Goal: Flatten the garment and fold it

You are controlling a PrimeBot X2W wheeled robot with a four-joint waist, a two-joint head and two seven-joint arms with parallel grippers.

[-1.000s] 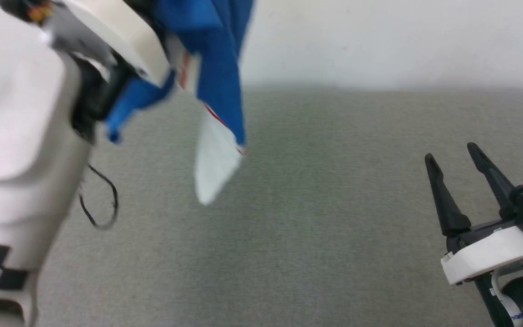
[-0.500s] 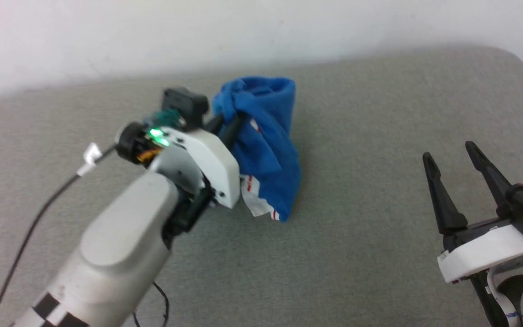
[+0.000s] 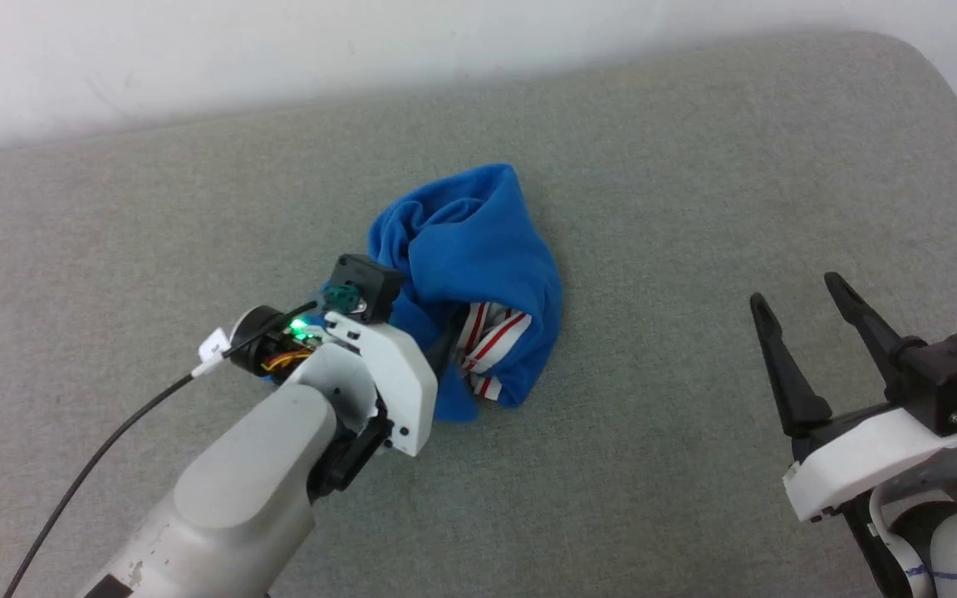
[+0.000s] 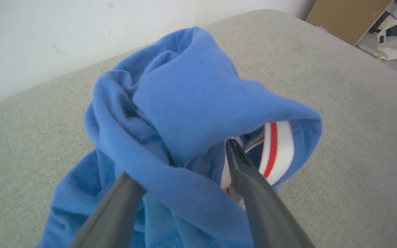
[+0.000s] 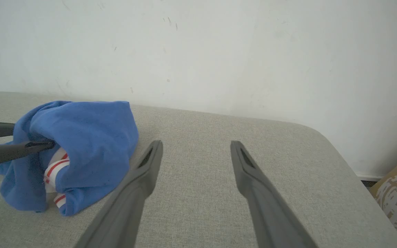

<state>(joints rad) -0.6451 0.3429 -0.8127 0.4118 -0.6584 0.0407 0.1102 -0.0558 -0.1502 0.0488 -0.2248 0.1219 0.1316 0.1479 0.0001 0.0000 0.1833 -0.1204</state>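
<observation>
Garment [image 3: 478, 249]: lay crumpled in a blue heap on grey cushion [image 3: 694, 166], red-and-white trim [image 3: 491, 328] showing. Draped over and between jaws of left gripper [image 4: 177, 160], well parted, one finger buried under a fold, other just beside the trim; not visibly pinched. Sat well apart from right gripper [image 3: 794, 289], off to the left of its wide-spread, empty jaws.

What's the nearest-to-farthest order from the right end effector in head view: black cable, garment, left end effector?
1. garment, mid-cushion, left of the right end effector.
2. left end effector, tucked into the garment's left side.
3. black cable, far left.
</observation>
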